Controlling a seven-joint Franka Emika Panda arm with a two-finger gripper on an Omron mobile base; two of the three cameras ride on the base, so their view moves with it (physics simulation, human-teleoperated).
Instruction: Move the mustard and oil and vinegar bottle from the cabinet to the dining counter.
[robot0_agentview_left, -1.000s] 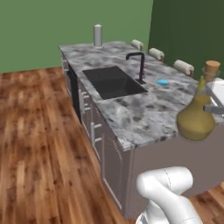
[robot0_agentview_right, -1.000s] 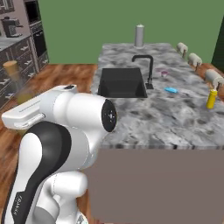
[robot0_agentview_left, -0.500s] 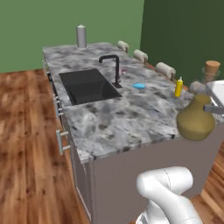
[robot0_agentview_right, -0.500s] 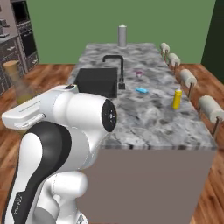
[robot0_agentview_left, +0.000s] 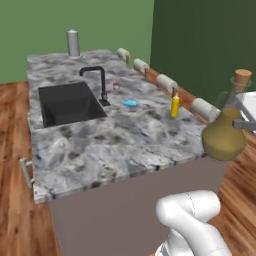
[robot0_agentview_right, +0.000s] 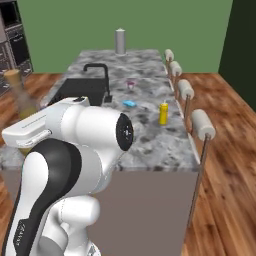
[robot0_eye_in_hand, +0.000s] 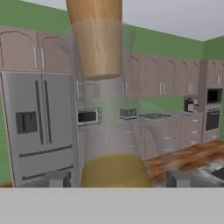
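Dining counter (robot0_agentview_left: 125, 145): big marbled tabletop with a black sink (robot0_agentview_left: 67, 102) and faucet (robot0_agentview_left: 97, 82) at its far half, white stools (robot0_agentview_right: 202, 124) lined along one long edge. A grey canister (robot0_agentview_left: 73, 43) stands at the far end; a small blue item (robot0_agentview_left: 130, 103) and a small pinkish thing (robot0_agentview_left: 116, 86) lie near the faucet.

Arm (robot0_agentview_right: 75, 150): white, bulky in the right base view, standing off the near short end of the tabletop.

Oil and vinegar bottle (robot0_agentview_left: 224, 132): carried in the air off the tabletop's near corner, upright, tan stopper on top, olive-gold liquid in the bulb. The hand (robot0_eye_in_hand: 114, 179) grasps it around the wide base, fingertips (robot0_eye_in_hand: 57, 178) standing wide on either side of the glass in the hand view.

Mustard (robot0_agentview_left: 174, 105): already standing upright on the tabletop, close to the stool-side edge.

Cabinet (robot0_eye_in_hand: 39, 50): seen behind the flask in the hand view, across the room above the fridge (robot0_eye_in_hand: 39, 127).

Risks, as I judge them: the flask hangs beyond the edge, so a release now would drop it onto the wood floor. A round, smooth bulb could slip or tilt in the grip. Setting it down too near the mustard could knock that over the edge.
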